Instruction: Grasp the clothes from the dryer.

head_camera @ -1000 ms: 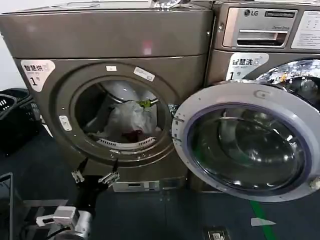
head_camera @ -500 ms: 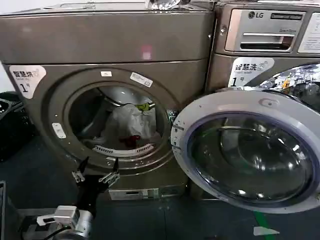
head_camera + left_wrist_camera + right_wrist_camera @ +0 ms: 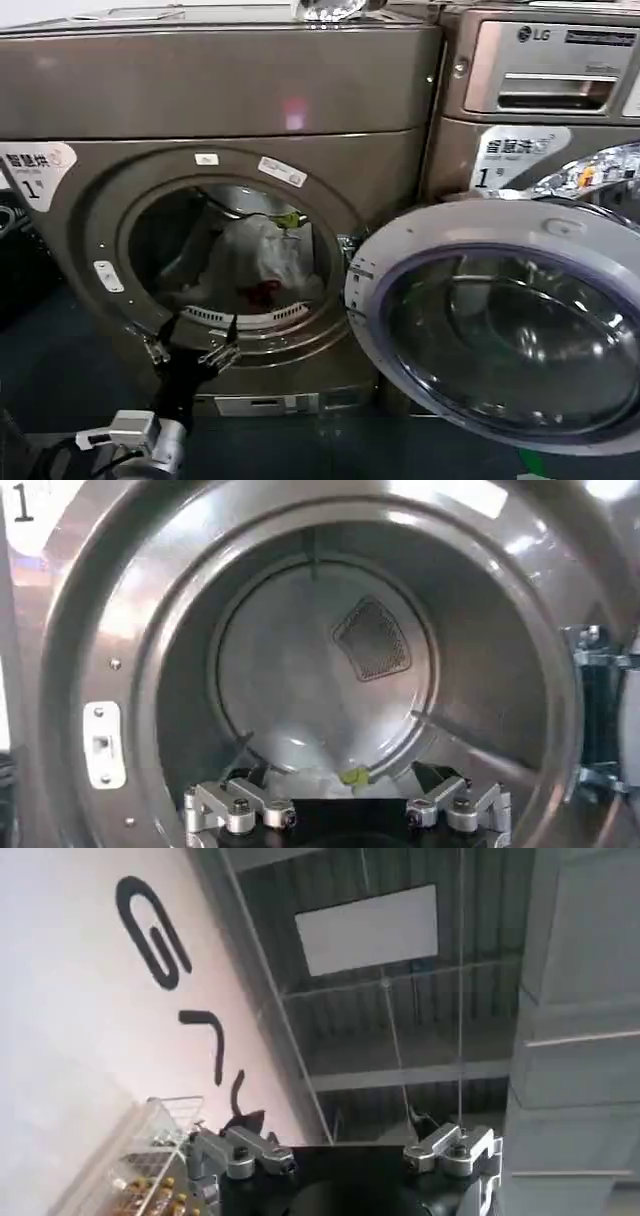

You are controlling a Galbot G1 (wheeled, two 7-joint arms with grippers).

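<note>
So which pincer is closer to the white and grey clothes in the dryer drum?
Left. The left pincer sits open at the port's lower rim, just below the pale clothes. The right pincer points up toward a ceiling, away from them.

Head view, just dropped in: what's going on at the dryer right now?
The left tool is open, holding nothing, at the lower lip of the dryer port. The door hangs wide open to the right. The clothes lie inside the drum, not yet grasped. The right tool is open too, pointing up at a ceiling.
</note>
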